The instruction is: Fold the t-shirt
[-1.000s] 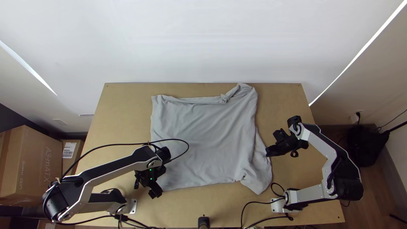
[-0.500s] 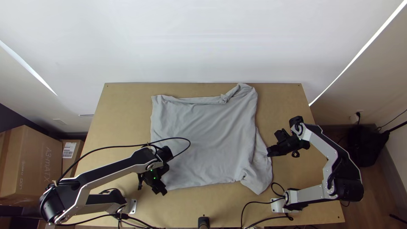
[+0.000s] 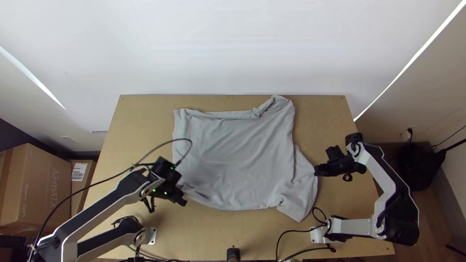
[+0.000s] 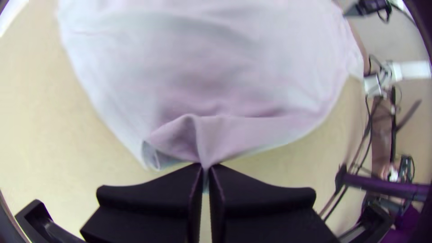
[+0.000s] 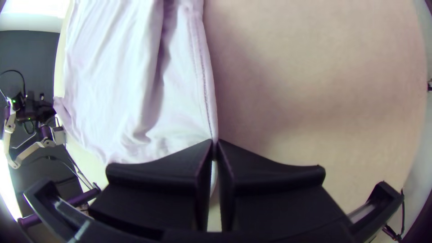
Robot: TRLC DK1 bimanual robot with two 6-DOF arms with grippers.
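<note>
White-silver arm links (image 3: 110,206) with black joints (image 3: 402,234), trailing black cables (image 3: 73,195), green lights (image 3: 154,190).

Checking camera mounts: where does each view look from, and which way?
Top view: fixed high over the table's near edge, facing steeply down; shows left arm and right arm.
Left wrist view: on the left arm's wrist, facing the t-shirt past left gripper, at the bottom edge.
Right wrist view: on the right arm's wrist, facing the shirt's stitched edge past right gripper, at the bottom.
Shared: both wrist views show the shirt and the opposite arm farther off.
</note>
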